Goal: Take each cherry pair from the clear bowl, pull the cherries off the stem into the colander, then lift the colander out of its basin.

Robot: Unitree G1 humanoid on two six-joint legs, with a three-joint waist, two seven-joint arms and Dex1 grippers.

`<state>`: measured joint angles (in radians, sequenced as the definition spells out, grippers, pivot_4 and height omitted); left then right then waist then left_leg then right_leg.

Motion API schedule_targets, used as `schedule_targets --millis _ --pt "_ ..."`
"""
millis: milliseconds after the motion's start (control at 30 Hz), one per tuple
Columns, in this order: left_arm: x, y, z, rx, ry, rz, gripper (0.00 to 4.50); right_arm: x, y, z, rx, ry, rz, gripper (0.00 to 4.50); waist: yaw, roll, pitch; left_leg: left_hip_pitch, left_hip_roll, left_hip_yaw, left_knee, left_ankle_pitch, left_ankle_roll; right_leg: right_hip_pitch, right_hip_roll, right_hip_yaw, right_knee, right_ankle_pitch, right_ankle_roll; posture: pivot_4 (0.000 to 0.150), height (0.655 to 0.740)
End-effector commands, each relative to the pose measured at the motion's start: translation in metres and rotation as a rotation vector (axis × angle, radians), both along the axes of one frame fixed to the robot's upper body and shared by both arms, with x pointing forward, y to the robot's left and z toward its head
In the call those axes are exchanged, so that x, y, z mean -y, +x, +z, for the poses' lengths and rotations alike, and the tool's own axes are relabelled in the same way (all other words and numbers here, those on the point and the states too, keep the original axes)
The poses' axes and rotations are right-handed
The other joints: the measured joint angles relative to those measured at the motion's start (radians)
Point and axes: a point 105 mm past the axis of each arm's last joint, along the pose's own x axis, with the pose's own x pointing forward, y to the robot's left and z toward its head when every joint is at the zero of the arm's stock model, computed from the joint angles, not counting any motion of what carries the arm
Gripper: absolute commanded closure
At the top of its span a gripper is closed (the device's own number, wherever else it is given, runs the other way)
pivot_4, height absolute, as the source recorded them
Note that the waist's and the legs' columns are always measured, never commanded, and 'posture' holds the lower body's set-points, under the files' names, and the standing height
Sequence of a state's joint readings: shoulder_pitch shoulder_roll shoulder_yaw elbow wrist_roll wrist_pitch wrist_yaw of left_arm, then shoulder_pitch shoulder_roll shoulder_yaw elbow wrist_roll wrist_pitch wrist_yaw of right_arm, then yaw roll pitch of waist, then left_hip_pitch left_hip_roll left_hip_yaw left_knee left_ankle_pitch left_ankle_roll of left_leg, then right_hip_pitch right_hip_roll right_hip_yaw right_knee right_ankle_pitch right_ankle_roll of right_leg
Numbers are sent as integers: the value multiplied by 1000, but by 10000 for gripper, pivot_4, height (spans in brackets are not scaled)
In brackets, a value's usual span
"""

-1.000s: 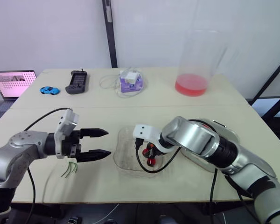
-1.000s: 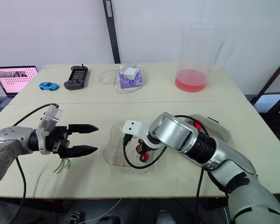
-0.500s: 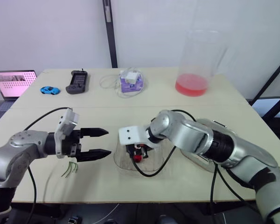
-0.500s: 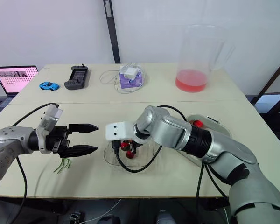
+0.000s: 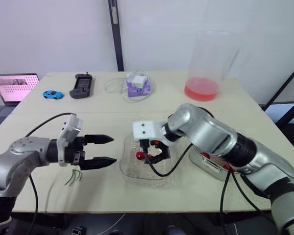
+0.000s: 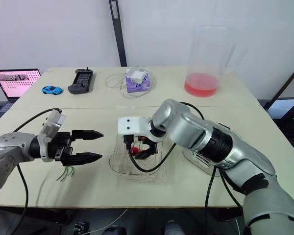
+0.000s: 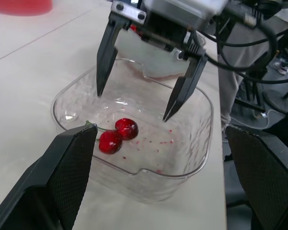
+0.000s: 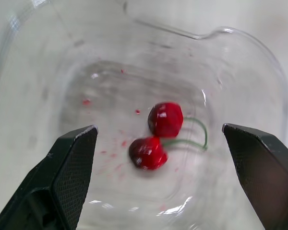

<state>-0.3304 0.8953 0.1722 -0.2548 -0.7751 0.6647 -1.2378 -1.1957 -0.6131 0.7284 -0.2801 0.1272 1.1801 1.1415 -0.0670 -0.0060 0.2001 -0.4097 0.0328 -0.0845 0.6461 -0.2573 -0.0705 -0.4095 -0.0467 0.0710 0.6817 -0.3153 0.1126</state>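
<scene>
Clear bowl: on surface, front centre.
Cherry pair: lying on the bowl floor, stems joined.
Right claw: spread wide, empty, poised over the pair.
Left claw: parted, empty, left of bowl.
Basin: right of bowl, partly behind right arm.

Bright, even light; soft shadows

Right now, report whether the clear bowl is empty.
Not empty: one cherry pair, joined by green stems, lies on the floor of the clear bowl, under the open right gripper.
</scene>
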Motion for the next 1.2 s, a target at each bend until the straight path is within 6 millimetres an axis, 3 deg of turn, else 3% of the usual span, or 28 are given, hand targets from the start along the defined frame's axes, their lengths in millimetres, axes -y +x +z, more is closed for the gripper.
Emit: schedule_targets --millis 33,267,733,833,1000,1200 --pt "-1 0 9 38 9 -16 0 6 -2 0 -12 19 -105 417 -1 0 0 0 0 0 0 0 0 0 0 0 0 0 0 1500 7332" --pt "-2 3 11 32 20 -33 0 8 4 -28 -25 -4 -230 417 -3 0 0 0 0 0 0 0 0 -1 0 0 0 0 0 1500 7332" --pt "-9 4 8 20 45 -16 0 -2 17 -52 -31 -5 -289 417 -3 0 0 0 0 0 0 0 0 0 0 0 0 0 0 1500 7332" --pt "-10 2 8 20 48 -14 0 -4 18 -54 -28 -1 -302 8973 -3 0 0 0 0 0 0 0 0 0 0 0 0 0 0 1500 7332" --pt "-10 2 8 21 48 -14 0 -3 16 -58 -37 -10 -301 31955 -2 0 0 0 0 0 0 0 0 0 0 0 0 0 0 1500 7332" --pt "-10 4 9 21 40 -11 0 -3 13 -47 -17 3 -277 31955 -2 0 0 0 0 0 0 0 0 0 0 0 0 0 0 1500 7332"
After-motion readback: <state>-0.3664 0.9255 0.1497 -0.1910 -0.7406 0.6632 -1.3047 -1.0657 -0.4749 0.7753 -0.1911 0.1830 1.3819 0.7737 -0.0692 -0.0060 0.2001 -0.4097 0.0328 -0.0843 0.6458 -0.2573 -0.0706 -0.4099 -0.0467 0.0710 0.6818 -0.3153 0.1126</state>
